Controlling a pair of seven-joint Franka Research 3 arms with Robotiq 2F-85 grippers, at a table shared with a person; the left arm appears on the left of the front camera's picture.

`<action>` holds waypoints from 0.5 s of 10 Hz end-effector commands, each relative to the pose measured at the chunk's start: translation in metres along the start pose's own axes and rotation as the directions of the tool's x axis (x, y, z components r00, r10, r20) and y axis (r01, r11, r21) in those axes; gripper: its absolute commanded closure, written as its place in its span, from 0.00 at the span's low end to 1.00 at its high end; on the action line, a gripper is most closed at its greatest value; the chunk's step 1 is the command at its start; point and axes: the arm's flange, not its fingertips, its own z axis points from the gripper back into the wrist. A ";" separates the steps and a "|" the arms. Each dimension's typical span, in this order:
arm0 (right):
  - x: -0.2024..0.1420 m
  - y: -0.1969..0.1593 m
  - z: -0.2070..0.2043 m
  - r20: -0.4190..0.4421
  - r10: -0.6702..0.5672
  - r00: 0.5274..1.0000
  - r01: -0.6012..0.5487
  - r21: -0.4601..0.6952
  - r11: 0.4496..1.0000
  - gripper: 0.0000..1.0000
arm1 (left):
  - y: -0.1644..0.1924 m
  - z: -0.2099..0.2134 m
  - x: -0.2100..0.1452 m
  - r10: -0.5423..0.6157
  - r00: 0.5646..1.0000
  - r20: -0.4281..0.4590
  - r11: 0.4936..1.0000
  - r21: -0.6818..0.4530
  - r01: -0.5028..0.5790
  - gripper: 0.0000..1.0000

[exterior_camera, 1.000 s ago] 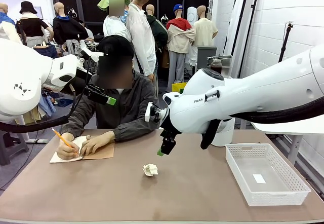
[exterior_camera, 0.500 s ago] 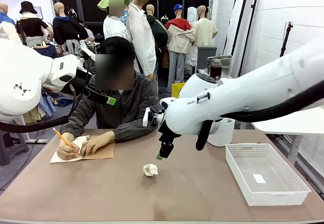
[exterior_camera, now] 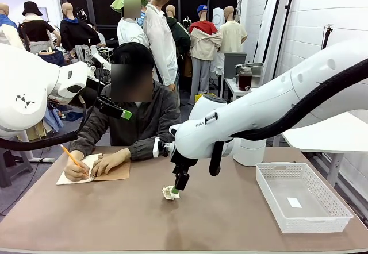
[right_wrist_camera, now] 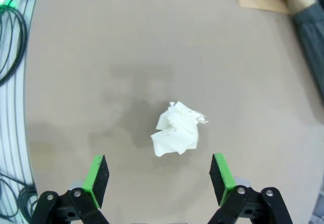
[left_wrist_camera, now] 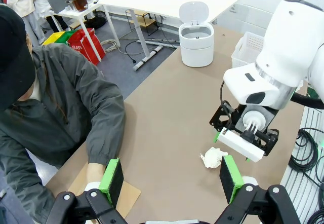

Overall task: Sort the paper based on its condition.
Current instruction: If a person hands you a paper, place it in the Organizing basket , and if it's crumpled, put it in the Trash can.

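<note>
1. We see the right gripper (right_wrist_camera: 159, 179) with its jaws fully apart and empty, above the crumpled paper ball (right_wrist_camera: 178, 130), which sits at 9 o'clock from the gap.
2. The ball lies near the middle of the table (exterior_camera: 115, 219).
3. The left gripper (left_wrist_camera: 170, 176) is wide open too, holding nothing.
4. From the ball, the white basket (exterior_camera: 316, 222) is at 3 o'clock and the notebook (exterior_camera: 114, 174) at 10 o'clock.

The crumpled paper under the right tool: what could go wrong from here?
1. The crumpled paper is small and looks light; it lies nearer one pad of the open right tool, so closing may push it aside.
2. The tool hangs low over the table; descending further, its pads might strike the surface.
</note>
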 end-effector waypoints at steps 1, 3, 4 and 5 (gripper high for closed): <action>0.001 -0.008 -0.008 -0.027 0.042 0.999 -0.040 0.044 0.998 0.00 | 0.001 0.000 -0.001 -0.010 1.000 -0.002 1.000 -0.004 0.010 0.00; 0.001 -0.012 -0.022 -0.034 0.051 0.998 -0.049 0.042 0.998 0.00 | 0.001 0.000 -0.001 -0.010 1.000 -0.002 1.000 -0.004 0.010 0.00; 0.000 -0.015 -0.028 -0.034 0.057 0.998 -0.056 0.039 0.998 0.00 | 0.001 0.000 -0.001 -0.010 1.000 -0.002 1.000 -0.004 0.010 0.00; -0.001 -0.018 -0.034 -0.037 0.055 0.998 -0.054 0.037 0.998 0.00 | 0.001 0.000 -0.001 -0.010 1.000 -0.002 1.000 -0.004 0.010 0.00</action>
